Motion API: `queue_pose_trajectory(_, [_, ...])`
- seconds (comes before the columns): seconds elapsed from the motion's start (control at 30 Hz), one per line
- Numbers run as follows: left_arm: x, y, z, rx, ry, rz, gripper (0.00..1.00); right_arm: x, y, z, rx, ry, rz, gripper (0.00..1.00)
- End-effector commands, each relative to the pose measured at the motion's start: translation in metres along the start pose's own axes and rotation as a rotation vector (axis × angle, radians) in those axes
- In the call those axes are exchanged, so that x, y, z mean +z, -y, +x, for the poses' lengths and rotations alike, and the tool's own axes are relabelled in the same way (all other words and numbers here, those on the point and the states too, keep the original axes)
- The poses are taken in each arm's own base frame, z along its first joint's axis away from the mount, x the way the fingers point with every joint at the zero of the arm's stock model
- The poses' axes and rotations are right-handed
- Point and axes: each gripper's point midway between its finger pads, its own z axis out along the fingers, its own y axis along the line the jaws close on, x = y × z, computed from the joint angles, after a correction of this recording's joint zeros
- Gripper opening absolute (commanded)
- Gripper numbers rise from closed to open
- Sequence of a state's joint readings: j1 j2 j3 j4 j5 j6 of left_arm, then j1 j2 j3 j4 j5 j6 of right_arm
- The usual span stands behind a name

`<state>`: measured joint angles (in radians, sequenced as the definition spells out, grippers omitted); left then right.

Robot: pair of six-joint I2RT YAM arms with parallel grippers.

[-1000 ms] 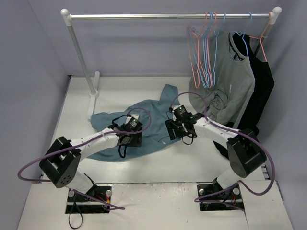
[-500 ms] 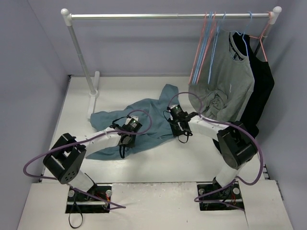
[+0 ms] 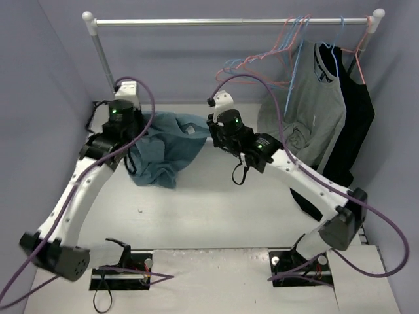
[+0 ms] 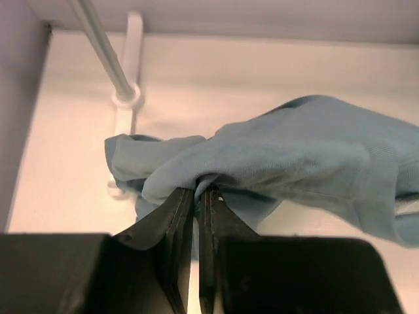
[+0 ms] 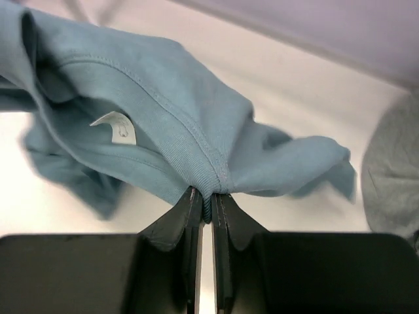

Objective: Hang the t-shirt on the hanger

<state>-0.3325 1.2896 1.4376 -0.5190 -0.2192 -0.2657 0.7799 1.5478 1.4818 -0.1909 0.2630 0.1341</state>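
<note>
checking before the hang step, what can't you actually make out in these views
Top view: the hangers on the rail are smeared and overlapping; the salmon one cannot be singled out.
Right wrist view: print on the white tag is too small to read.
Both wrist views: the t-shirt bunches at the jaws, so sleeves and hem cannot be told apart; no hanger is in frame.

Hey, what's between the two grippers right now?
The teal t-shirt spans from the left gripper to the right gripper, both pinching it, seen in the top view.
</note>
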Motion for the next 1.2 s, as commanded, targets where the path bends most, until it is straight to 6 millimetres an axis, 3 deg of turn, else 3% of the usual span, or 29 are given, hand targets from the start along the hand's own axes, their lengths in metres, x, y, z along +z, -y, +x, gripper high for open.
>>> queue_pose_trajectory(0.0, [-0.040,-0.022,0.018,0.012,0.065,-0.018,0.00,-0.036,0.009,-0.013,0.001,0.090,0.079,0.00])
queue_pose_trajectory(0.03, [-0.054,-0.028,0.024,-0.010,0.094,-0.017,0.00,-0.034,0.009,0.014,-0.009,0.045,0.078,0.00])
queue_pose_trajectory(0.07, [-0.053,-0.028,0.042,-0.036,0.069,-0.006,0.00,-0.032,0.009,0.031,-0.005,0.015,0.076,0.00])
queue_pose_trajectory(0.1, [-0.046,-0.031,0.082,-0.028,-0.008,-0.013,0.00,-0.031,0.007,0.046,0.020,-0.015,0.070,0.00])
queue_pose_trajectory(0.13, [-0.051,-0.030,0.094,-0.065,-0.022,-0.001,0.00,-0.033,0.005,0.060,0.029,-0.043,0.053,0.00])
queue_pose_trajectory(0.17, [-0.052,-0.027,0.114,-0.073,-0.077,0.023,0.00,-0.029,0.007,0.091,0.021,-0.102,0.057,0.00])
queue_pose_trajectory(0.23, [-0.050,-0.026,0.155,-0.094,-0.173,0.031,0.00,-0.029,0.006,0.114,0.055,-0.133,0.046,0.00])
queue_pose_trajectory(0.3, [-0.052,-0.018,0.179,-0.150,-0.242,0.065,0.00,-0.027,0.007,0.150,0.059,-0.201,0.045,0.00])
queue_pose_trajectory(0.33, [-0.052,-0.018,0.196,-0.171,-0.275,0.062,0.00,-0.026,0.005,0.157,0.078,-0.212,0.039,0.00])
queue_pose_trajectory(0.5, [-0.051,-0.019,0.238,-0.299,-0.332,0.035,0.00,-0.026,0.009,0.201,0.137,-0.290,0.077,0.00])
queue_pose_trajectory(0.57, [-0.054,-0.026,0.247,-0.329,-0.347,-0.018,0.05,-0.025,0.010,0.216,0.161,-0.335,0.099,0.01])
queue_pose_trajectory(0.67, [-0.062,-0.030,0.243,-0.362,-0.352,-0.049,0.28,-0.027,0.011,0.240,0.184,-0.415,0.128,0.09])
queue_pose_trajectory(0.7, [-0.064,-0.031,0.239,-0.366,-0.348,-0.051,0.35,-0.028,0.010,0.247,0.186,-0.441,0.130,0.14])
queue_pose_trajectory(0.73, [-0.067,-0.034,0.239,-0.367,-0.353,-0.070,0.42,-0.030,0.010,0.252,0.192,-0.453,0.133,0.32])
queue_pose_trajectory(0.87, [-0.075,-0.035,0.212,-0.362,-0.325,-0.075,0.47,-0.039,0.001,0.250,0.190,-0.430,0.104,0.50])
queue_pose_trajectory(1.0, [-0.076,-0.030,0.197,-0.357,-0.354,-0.073,0.47,-0.053,-0.017,0.231,0.138,-0.327,0.021,0.54])
queue_pose_trajectory(1.17, [-0.062,-0.004,0.193,-0.353,-0.355,-0.042,0.47,-0.063,-0.008,0.216,0.135,-0.255,0.043,0.55])
